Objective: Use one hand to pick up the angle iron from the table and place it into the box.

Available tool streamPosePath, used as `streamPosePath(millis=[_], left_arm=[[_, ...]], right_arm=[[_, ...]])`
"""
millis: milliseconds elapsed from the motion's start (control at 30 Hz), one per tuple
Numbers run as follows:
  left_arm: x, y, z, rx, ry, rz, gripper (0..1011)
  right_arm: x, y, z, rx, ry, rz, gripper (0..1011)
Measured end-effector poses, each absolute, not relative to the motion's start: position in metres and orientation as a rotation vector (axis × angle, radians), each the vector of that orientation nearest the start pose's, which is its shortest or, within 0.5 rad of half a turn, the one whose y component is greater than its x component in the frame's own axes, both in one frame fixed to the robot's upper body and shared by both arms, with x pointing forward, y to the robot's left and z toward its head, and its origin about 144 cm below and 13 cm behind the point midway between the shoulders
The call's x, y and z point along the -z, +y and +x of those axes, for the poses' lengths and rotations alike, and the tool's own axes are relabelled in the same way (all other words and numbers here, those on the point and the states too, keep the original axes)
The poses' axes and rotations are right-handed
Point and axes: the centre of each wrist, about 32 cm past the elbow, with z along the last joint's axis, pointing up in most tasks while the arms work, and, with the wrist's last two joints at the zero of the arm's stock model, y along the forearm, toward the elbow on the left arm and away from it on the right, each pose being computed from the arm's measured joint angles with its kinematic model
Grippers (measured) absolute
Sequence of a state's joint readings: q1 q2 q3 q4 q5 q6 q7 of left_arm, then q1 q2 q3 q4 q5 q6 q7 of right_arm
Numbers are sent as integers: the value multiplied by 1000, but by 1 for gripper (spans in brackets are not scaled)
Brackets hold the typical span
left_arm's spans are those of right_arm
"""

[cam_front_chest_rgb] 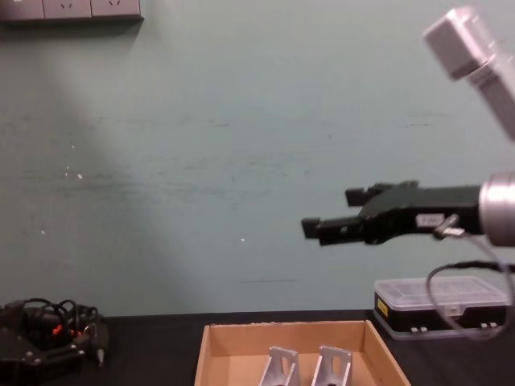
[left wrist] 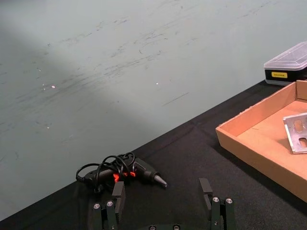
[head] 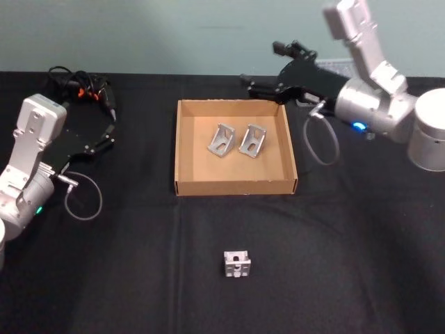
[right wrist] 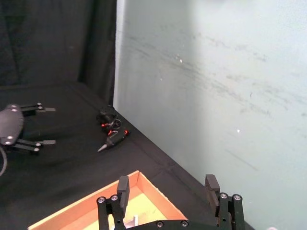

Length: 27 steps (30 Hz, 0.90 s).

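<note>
Silver-grey metal, the angle iron point(head: 237, 264) lies alone on the black table point(head: 348, 271), nearest the robot, in front of the box and well apart from it. It is a small folded bracket with holes; finer detail is hard to make out. Beyond it sits the shallow tan cardboard box point(head: 236, 186), holding a left bracket point(head: 220, 141) and a right bracket point(head: 252, 139) side by side in its far half. The chest view cuts off their lower parts. The right gripper point(head: 261, 68) hovers above the box's far right corner, fingers spread wide and empty. The left gripper point(head: 110, 129) rests low at the table's left side, fingers also spread and empty. Behind it a black hot glue gun lies in tangled cable. A black case with a clear lid point(cam_front_chest_rgb: 438, 305) stands by the wall beyond the box's right side.
</note>
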<state>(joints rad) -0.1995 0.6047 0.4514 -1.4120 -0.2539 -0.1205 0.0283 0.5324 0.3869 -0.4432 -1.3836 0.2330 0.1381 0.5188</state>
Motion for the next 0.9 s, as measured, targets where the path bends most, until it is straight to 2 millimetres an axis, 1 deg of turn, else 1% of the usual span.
streamPosePath(millis=[33,167,300,500,633,800,900], left_arm=[[-1140,310,489,-1248,-285,304,1000],[-1140,310,489,-1248,-285,304,1000],[-1140,310,489,-1248,-285,304,1000],[-1140,310,489,-1248,-285,305,1000],[-1140,310,489,-1248,-285,304,1000],[-1140,310,489,-1248,-285,304,1000],[-1140,310,489,-1248,-285,304,1000]], right_arm=[[-1261,-241,571,756,-231,-225,1003],[-1270,-250,560,743,-236,-220,1003],[-1281,-263,544,717,-231,-217,1003],[-1290,-277,529,649,-199,-225,1002],[-1290,-281,524,596,-177,-244,1003],[-1284,-282,519,513,-131,-270,1003],[-1278,-279,517,413,-102,-306,1003]])
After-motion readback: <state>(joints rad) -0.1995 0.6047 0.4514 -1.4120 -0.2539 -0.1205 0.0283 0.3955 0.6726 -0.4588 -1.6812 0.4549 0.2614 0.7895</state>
